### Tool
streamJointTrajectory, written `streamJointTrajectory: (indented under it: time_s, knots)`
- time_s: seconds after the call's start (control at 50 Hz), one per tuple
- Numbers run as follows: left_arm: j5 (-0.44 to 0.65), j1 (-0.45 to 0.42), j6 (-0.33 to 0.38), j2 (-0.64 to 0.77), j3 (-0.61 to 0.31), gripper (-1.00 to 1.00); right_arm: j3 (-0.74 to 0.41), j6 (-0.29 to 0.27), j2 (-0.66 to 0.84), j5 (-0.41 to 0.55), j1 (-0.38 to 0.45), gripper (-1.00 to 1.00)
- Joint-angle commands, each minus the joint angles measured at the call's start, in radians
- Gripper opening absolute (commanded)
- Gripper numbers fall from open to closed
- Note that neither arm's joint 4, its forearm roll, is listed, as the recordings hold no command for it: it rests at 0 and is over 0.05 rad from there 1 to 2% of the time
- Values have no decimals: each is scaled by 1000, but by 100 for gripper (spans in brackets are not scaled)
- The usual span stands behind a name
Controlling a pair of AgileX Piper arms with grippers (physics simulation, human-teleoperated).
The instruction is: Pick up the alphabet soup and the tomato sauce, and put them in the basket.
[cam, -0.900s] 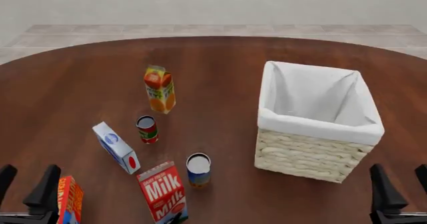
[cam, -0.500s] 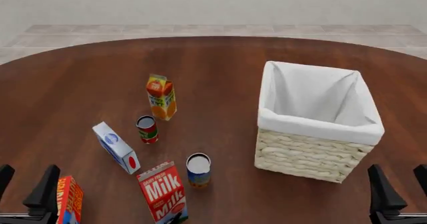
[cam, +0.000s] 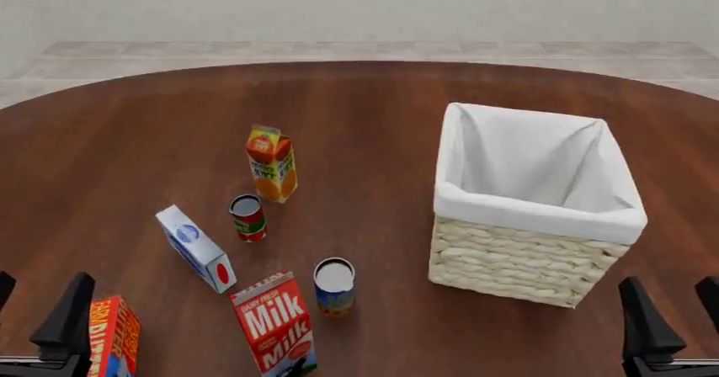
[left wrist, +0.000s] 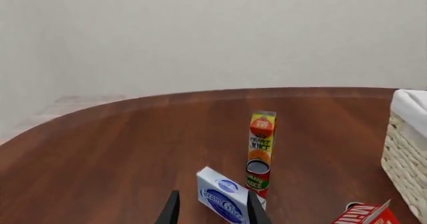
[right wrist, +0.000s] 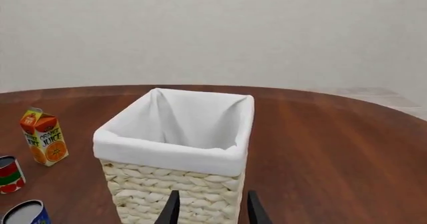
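The alphabet soup (cam: 333, 286), a blue and orange can with a pale top, stands upright left of the basket (cam: 540, 213); it also shows in the right wrist view (right wrist: 25, 213). The tomato sauce (cam: 247, 217) is a slim red and green can standing farther back and to the left (left wrist: 257, 173) (right wrist: 9, 174). The wicker basket (right wrist: 167, 151) with its white lining holds nothing. My left gripper (cam: 34, 310) (left wrist: 212, 196) is open at the near left edge, well short of both cans. My right gripper (cam: 678, 314) (right wrist: 212, 196) is open at the near right, just before the basket.
An orange juice carton (cam: 272, 162) stands behind the tomato sauce. A white and blue carton (cam: 197, 248) leans left of the cans. A red milk carton (cam: 275, 322) stands beside the alphabet soup. An orange-red box (cam: 110, 337) sits right against my left gripper.
The orange juice carton has dropped slightly and settled upright. My left gripper has shifted a little left and up. Both cans and the basket have stayed put.
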Motion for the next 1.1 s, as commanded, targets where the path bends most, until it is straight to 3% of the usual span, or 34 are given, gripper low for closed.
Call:
streamJointTrajectory:
  time_s: [0.02,0.46,0.74,1.04,1.1]
  knots:
    - [36,-16,16,2,-53,100,0,5,0,-1,4,100]
    - [67,-83,38,97,-213,100,-2,20,0,-1,16,100]
    - [8,-161,85,266,-318,100,-3,20,-1,2,19,100]
    - [25,-259,104,423,-438,100,-4,25,-1,1,23,100]
    - [40,-255,83,479,-476,100,-4,27,-1,2,24,100]
